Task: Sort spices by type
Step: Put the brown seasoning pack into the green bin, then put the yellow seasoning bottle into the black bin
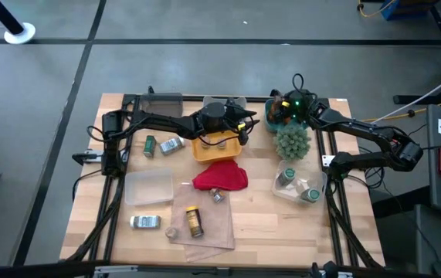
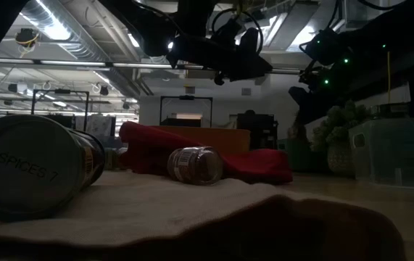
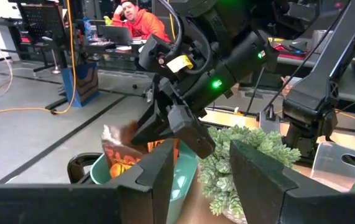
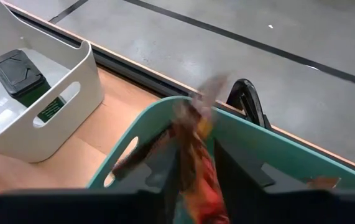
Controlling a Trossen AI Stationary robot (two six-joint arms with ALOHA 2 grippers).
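An orange-brown foil sachet [image 4: 196,143] shows blurred and upright between the parted fingers of my right gripper [image 4: 196,180], over the teal bin [image 4: 276,155] at the table's far edge. The left wrist view shows the same sachet [image 3: 118,155] at the bin's rim [image 3: 183,174]. My left gripper [image 3: 202,180] hovers level beside the bin, open, with nothing between its fingers. More spices lie about: green-lidded jars [image 1: 162,145], a silver-capped jar [image 1: 144,222], a yellow-capped brown bottle [image 1: 195,222] and a tiny pot [image 1: 172,232]. My right gripper's fingers [image 4: 239,168] stand on either side of the sachet's upper part [image 4: 193,124], slanting down from above over the teal bin. The sachet is blurred, and its lower end reaches down into the bin. Whether the fingers touch it I cannot tell.
A fuzzy green plant [image 1: 292,141] stands just near of the teal bin. An orange tray [image 1: 218,145] and a red cloth [image 1: 220,177] lie at mid-table. A white bin [image 4: 71,106] holds a dark tin [image 4: 17,73]. Clear containers [image 1: 301,185] [image 1: 149,188] stand right and left.
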